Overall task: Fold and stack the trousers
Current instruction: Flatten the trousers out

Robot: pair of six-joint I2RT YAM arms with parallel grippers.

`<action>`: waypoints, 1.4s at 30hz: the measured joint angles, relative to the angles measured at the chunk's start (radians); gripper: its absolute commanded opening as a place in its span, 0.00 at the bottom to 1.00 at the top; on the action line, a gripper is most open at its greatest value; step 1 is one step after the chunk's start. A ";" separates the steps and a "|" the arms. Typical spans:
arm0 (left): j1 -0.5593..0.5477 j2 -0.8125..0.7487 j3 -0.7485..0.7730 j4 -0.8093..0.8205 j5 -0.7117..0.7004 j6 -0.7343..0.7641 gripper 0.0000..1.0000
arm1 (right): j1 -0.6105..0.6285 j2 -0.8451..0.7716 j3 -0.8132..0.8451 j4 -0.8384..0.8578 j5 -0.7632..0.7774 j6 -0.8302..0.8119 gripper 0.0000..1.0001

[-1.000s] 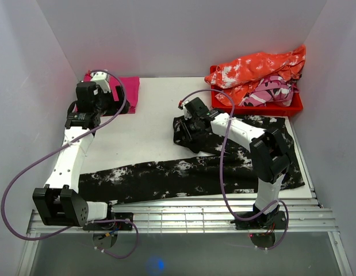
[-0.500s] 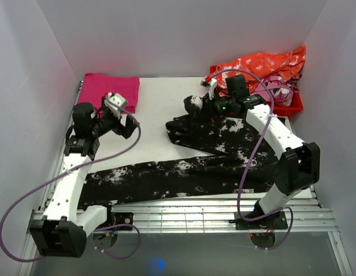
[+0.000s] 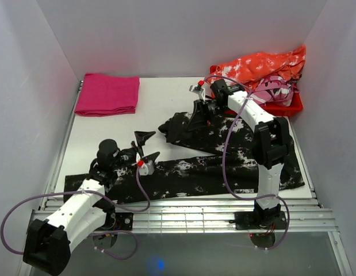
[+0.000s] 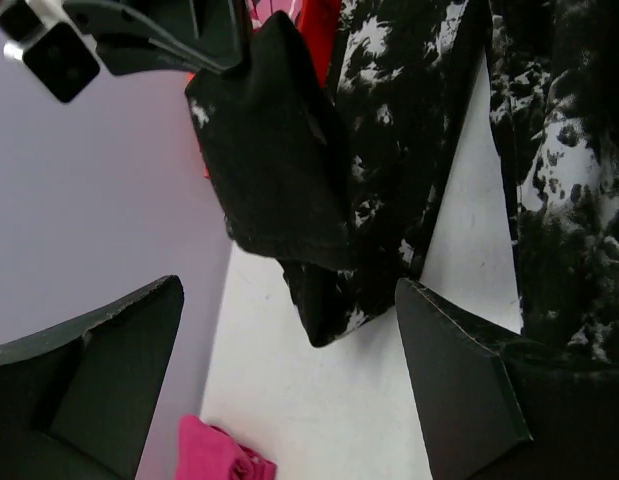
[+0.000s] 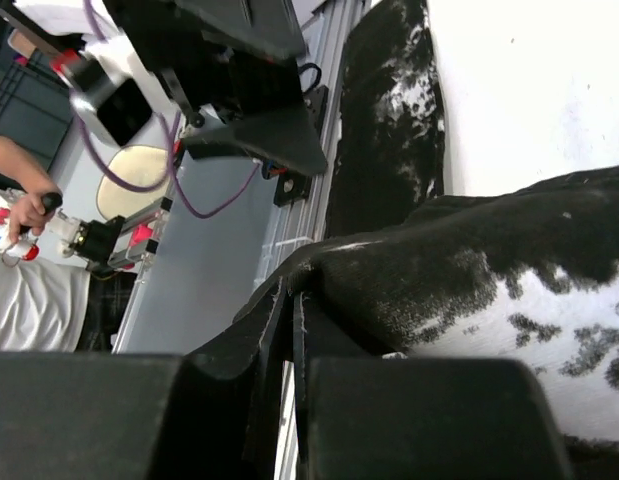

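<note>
The black trousers (image 3: 183, 175) with white splotches lie across the table. One leg runs along the front edge. The other leg (image 3: 235, 135) lies behind it, its left end raised. My right gripper (image 3: 199, 117) is shut on that raised end and holds it above the table; in the right wrist view the jaws (image 5: 294, 325) pinch a cloth fold (image 5: 469, 280). My left gripper (image 3: 145, 146) is open and empty, well above the table just behind the front leg. In the left wrist view its fingers (image 4: 89, 370) stand wide apart, with the hanging trouser end (image 4: 279, 160) ahead.
A folded magenta cloth (image 3: 107, 94) lies at the back left and shows in the left wrist view (image 4: 224, 455). A red tray (image 3: 281, 107) at the back right holds an orange-and-white garment (image 3: 258, 66) and a pink patterned one. White walls enclose three sides.
My left arm swung from the magenta cloth at the back left down to the front, gripper open. My right gripper lifted the trouser end and carried it slightly left.
</note>
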 measured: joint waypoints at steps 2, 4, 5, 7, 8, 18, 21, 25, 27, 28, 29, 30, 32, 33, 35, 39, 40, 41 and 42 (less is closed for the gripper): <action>-0.040 0.009 -0.055 0.082 -0.014 0.065 0.98 | 0.003 0.029 0.046 -0.104 -0.014 -0.091 0.08; -0.080 0.023 -0.096 0.182 -0.038 0.127 0.98 | 0.013 0.031 0.052 -0.198 -0.030 -0.166 0.08; -0.101 0.031 -0.106 0.230 -0.057 0.142 0.98 | 0.017 0.031 0.052 -0.219 -0.033 -0.180 0.08; -0.128 0.048 -0.118 0.294 -0.079 0.158 0.98 | 0.026 0.031 0.052 -0.250 -0.036 -0.203 0.08; -0.145 0.059 -0.124 0.326 -0.092 0.164 0.98 | 0.029 0.031 0.052 -0.261 -0.037 -0.211 0.08; -0.193 0.240 -0.149 0.478 -0.165 0.210 0.89 | 0.040 0.032 0.052 -0.285 -0.043 -0.223 0.08; -0.198 0.291 -0.150 0.509 -0.190 0.214 0.72 | 0.039 0.032 0.052 -0.285 -0.043 -0.222 0.08; -0.200 0.360 -0.137 0.541 -0.246 0.211 0.55 | 0.042 0.032 0.052 -0.285 -0.043 -0.222 0.08; -0.201 0.388 -0.124 0.550 -0.272 0.208 0.48 | 0.046 0.032 0.052 -0.285 -0.043 -0.221 0.08; -0.201 0.394 -0.117 0.553 -0.281 0.203 0.45 | 0.050 0.032 0.052 -0.285 -0.043 -0.219 0.08; -0.201 0.397 -0.108 0.555 -0.288 0.197 0.41 | 0.051 0.032 0.052 -0.284 -0.044 -0.216 0.08; -0.201 0.396 -0.101 0.557 -0.290 0.192 0.37 | 0.057 0.032 0.051 -0.281 -0.044 -0.209 0.09; -0.201 0.388 -0.078 0.553 -0.294 0.169 0.17 | 0.062 0.032 0.051 -0.271 -0.044 -0.187 0.18; -0.201 0.374 -0.067 0.539 -0.296 0.158 0.04 | 0.065 0.032 0.051 -0.260 -0.046 -0.171 0.23; -0.201 0.329 -0.043 0.494 -0.300 0.143 0.00 | 0.066 0.031 0.049 -0.227 -0.051 -0.125 0.36; -0.202 0.176 0.021 0.336 -0.339 0.129 0.00 | 0.064 0.027 0.045 -0.187 -0.056 -0.074 0.57; -0.201 0.131 0.040 0.291 -0.356 0.127 0.00 | 0.060 0.026 0.042 -0.178 -0.057 -0.051 0.64; -0.198 0.090 0.061 0.246 -0.372 0.126 0.00 | 0.056 0.025 0.041 -0.159 -0.056 -0.027 0.65; -0.195 0.056 0.077 0.209 -0.390 0.126 0.00 | 0.052 0.024 0.041 -0.143 -0.049 -0.011 0.65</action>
